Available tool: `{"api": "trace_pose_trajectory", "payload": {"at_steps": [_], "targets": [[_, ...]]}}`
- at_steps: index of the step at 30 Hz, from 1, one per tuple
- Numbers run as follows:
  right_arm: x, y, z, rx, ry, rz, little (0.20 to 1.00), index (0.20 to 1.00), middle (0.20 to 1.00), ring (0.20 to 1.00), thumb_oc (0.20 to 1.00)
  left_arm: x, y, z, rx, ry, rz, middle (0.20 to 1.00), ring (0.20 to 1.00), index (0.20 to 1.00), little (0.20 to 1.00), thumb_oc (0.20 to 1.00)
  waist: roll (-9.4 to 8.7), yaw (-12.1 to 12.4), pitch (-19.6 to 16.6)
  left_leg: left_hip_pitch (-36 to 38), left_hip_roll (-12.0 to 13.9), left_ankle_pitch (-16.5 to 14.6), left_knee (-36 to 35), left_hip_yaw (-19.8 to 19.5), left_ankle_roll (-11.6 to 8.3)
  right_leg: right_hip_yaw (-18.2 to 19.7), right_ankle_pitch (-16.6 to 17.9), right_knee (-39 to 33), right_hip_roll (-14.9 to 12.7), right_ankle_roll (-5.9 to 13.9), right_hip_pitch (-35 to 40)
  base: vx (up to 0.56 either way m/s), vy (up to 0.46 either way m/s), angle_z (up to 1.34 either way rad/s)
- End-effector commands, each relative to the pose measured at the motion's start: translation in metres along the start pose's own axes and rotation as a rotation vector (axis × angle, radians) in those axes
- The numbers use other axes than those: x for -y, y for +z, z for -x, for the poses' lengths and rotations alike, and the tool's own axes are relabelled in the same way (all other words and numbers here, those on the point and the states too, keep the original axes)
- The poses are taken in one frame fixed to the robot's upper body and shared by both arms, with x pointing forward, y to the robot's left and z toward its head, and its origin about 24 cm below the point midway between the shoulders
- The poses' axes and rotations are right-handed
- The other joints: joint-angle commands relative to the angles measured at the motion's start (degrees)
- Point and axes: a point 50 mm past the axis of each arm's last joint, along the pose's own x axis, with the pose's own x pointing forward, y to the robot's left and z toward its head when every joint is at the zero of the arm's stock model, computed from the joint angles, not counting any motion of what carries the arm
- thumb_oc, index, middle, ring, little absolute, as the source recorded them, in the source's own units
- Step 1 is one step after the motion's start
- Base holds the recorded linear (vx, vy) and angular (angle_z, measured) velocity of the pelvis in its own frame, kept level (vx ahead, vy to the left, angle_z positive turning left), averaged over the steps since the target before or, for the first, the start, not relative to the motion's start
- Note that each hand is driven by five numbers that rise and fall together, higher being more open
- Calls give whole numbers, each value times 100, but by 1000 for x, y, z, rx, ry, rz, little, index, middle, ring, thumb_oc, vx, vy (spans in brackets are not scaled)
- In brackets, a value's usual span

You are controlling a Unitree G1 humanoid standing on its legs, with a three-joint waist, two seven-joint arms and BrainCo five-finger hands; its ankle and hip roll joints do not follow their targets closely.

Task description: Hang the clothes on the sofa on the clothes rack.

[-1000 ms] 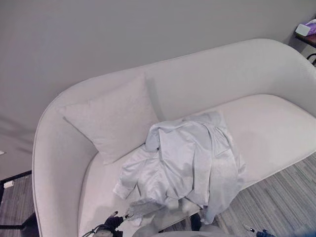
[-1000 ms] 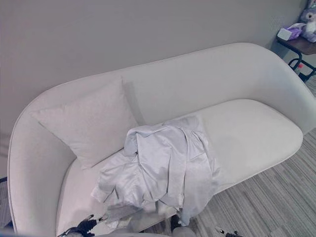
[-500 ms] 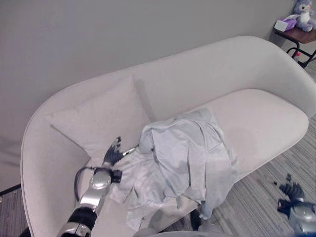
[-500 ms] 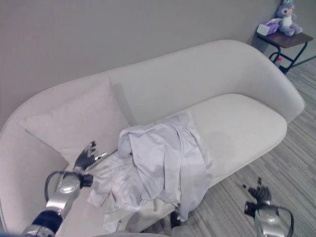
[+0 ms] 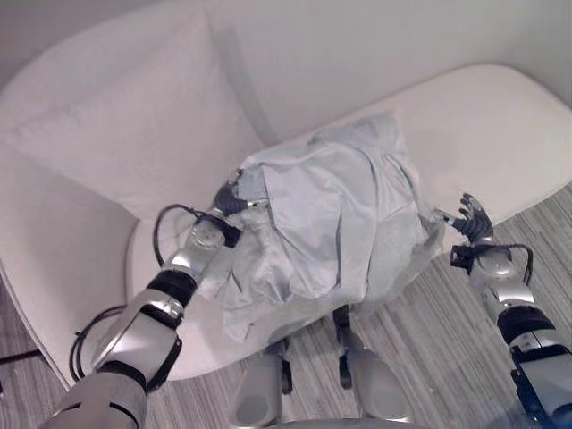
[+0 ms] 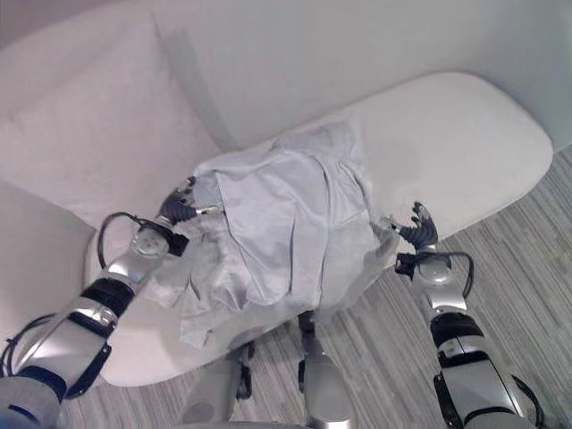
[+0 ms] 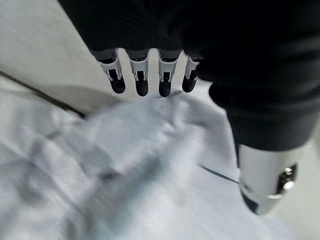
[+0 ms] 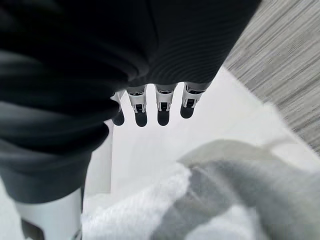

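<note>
A big white sofa [image 5: 500,116] sits in front of me, with a grey striped floor [image 5: 447,349] below its front edge. A white pillow [image 5: 134,116] leans in the sofa's corner, up at about 10 o'clock from the middle of my view.

The clothes [image 5: 331,223] lie in a crumpled pale grey heap on the sofa seat, right in the middle. Part of the heap hangs over the front edge of the seat, down at 6 o'clock. The pillow is just beside the heap, at its 10 o'clock side.

My left hand [image 5: 231,198] is at the 9 o'clock side of the heap, up against the cloth. Its fingers [image 7: 140,75] are straight and spread above the cloth, with my thumb held apart. They hold nothing.

My right hand [image 5: 472,223] is at the 3 o'clock side of the heap, near its edge, over the front rim of the seat. Its fingers [image 8: 160,107] are straight and wide too, with nothing in them.
</note>
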Motion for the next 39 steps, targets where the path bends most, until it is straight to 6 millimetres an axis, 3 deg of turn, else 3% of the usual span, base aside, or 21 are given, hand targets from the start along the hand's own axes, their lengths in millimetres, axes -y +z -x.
{"api": "trace_pose_trajectory", "payload": {"at_steps": [1, 6, 9, 14, 21, 24, 28, 31, 34, 36, 39], "targets": [[8, 22, -2, 122, -28, -48, 1000, 1000, 1000, 1000, 1000, -36, 25, -12, 68, 128, -98, 1000, 1000, 1000, 1000, 1000, -107, 70, -240, 121, 88, -366, 17, -328, -204, -124, 120, 11, -392, 694, -278, -21, -18, 12], [13, 31, 2, 191, -43, -104, 1000, 1000, 1000, 1000, 1000, -72, 46, -14, 137, 256, -149, 1000, 1000, 1000, 1000, 1000, -122, 23, -183, -94, 107, -337, 17, -389, -223, -171, 128, 11, -400, 715, -459, -14, -11, 7], [22, 22, 15, 210, -50, -116, 1000, 1000, 1000, 1000, 1000, -100, 68, -3, 267, 391, -122, 1000, 1000, 1000, 1000, 1000, -119, 43, -190, -105, 84, -370, 17, -401, -214, -176, 96, 11, -403, 723, -471, 19, -7, 7], [19, 1, 29, 166, -11, -120, 1000, 1000, 1000, 1000, 1000, -103, 75, 2, 313, 430, -73, 1000, 1000, 1000, 1000, 1000, -115, 11, -199, -74, 85, -406, 17, -412, -215, -198, 65, 11, -434, 716, -441, 7, -2, 2], [-12, 23, 17, 214, 98, -69, 1000, 1000, 1000, 1000, 1000, -88, 84, -10, 296, 361, -163, 1000, 1000, 1000, 1000, 1000, -157, 7, -72, -123, 84, -372, 17, -421, -214, -149, 109, 11, -432, 717, -513, 0, 0, 0], [-19, 58, 6, 310, 108, -86, 1000, 1000, 1000, 1000, 1000, -89, 92, -18, 275, 344, -293, 1000, 1000, 1000, 1000, 1000, -196, -30, 11, -257, 112, -327, 17, -446, -228, -145, 153, 11, -419, 729, -637, -21, 0, 1], [-20, 73, 5, 352, 119, -87, 1000, 1000, 1000, 1000, 1000, -91, 92, -21, 246, 335, -339, 1000, 1000, 1000, 1000, 1000, -245, -88, 62, -386, 147, -288, 17, -479, -250, -160, 176, 11, -397, 740, -759, -1, -6, 1], [-24, 72, 8, 358, 141, -80, 1000, 1000, 1000, 1000, 1000, -87, 90, -22, 234, 322, -347, 1000, 1000, 1000, 1000, 1000, -263, -106, 99, -445, 158, -271, 17, -511, -250, -165, 189, 11, -394, 739, -812, 0, 0, 0], [-33, 42, 21, 295, 180, -28, 1000, 1000, 1000, 1000, 1000, -61, 82, -20, 245, 286, -272, 1000, 1000, 1000, 1000, 1000, -262, -95, 101, -380, 130, -319, 17, -520, -234, -158, 125, 11, -383, 712, -743, 0, 0, 0], [-33, 41, 22, 293, 180, -27, 1000, 1000, 1000, 1000, 1000, -60, 81, -19, 244, 285, -272, 1000, 1000, 1000, 1000, 1000, -258, -95, 95, -375, 130, -321, 17, -521, -234, -159, 123, 11, -383, 712, -738, 0, 0, 0], [-36, 18, 30, 227, 188, -20, 1000, 1000, 1000, 1000, 1000, -39, 79, -17, 266, 245, -231, 1000, 1000, 1000, 1000, 1000, -235, -87, 76, -273, 108, -368, 17, -529, -212, -170, 81, 11, -401, 702, -647, 11, -4, 0]]}}
